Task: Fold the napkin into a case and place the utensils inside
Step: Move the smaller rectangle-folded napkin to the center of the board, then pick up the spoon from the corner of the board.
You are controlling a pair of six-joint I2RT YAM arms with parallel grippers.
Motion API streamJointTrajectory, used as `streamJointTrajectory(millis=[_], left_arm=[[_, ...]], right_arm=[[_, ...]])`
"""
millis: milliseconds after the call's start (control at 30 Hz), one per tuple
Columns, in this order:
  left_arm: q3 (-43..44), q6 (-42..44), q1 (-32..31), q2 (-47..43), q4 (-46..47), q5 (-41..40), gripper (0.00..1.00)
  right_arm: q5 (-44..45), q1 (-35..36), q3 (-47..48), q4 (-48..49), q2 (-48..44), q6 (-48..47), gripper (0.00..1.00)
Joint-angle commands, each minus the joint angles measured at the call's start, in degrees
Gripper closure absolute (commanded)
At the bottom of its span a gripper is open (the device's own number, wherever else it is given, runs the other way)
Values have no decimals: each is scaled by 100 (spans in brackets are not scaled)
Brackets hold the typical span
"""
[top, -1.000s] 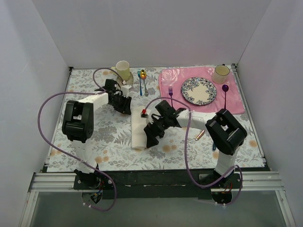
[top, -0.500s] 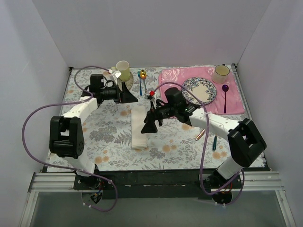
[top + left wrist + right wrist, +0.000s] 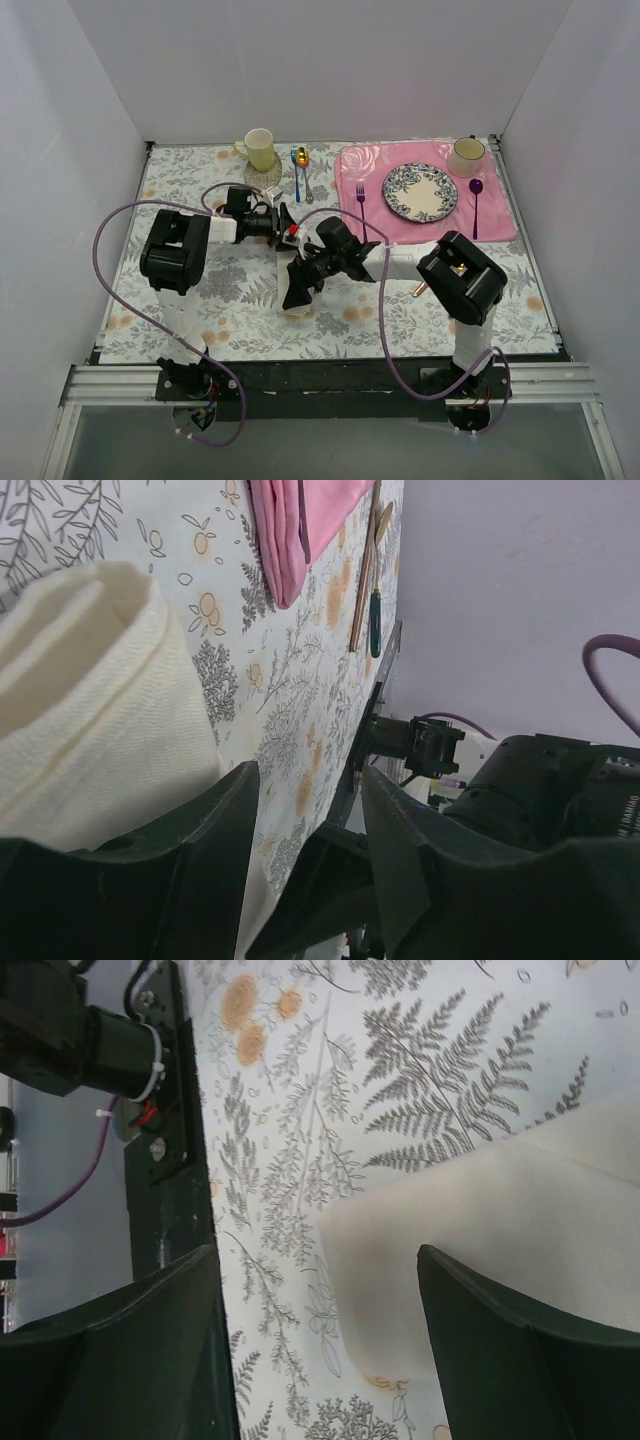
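L gripper (image 3: 310, 790) part-open, nothing btwn its fingers, just beside the folded cream napkin (image 3: 90, 710) mid-table. R gripper (image 3: 315, 1260) spread wide, straddling napkin's near end, not clamped. Copper knife (image 3: 360, 590) & teal-handled spoon (image 3: 375, 620) lie side by side, well apart from napkin.

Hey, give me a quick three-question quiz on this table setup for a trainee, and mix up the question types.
1. True or false: the knife and the teal-handled spoon already lie inside the napkin.
2. What does the plate sit on? A: the pink placemat. B: the napkin. C: a wooden tray.
3. Fill in: the jaws of the right claw stand ____.

Key: 1 false, since both lie out on the table. 2 A. 3 open.
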Motion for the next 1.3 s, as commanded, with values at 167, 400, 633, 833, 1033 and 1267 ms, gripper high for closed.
streamJointTrajectory(millis=[167,400,633,833,1033,1267], left_arm=[[112,-189,155,476,309,176,57],[489,188,322,889,125,298,57],[1156,400,331,1014,18,659,48],[2306,793,374,460,-620,729,30],[3275,1961,542,-497,-2270,-138,2],[2593,3581,542,-2667,-2514,-2730,2]], right_arm=[[376,-27,-71,297,650,49,18],[455,-264,166,-150,914,-486,20],[333,-484,394,-774,836,-1268,19],[-90,-476,964,-1099,152,-1472,8],[1038,-546,1616,-1873,-1357,-1999,1],[3370,-932,1379,-3207,-2943,-2378,1]])
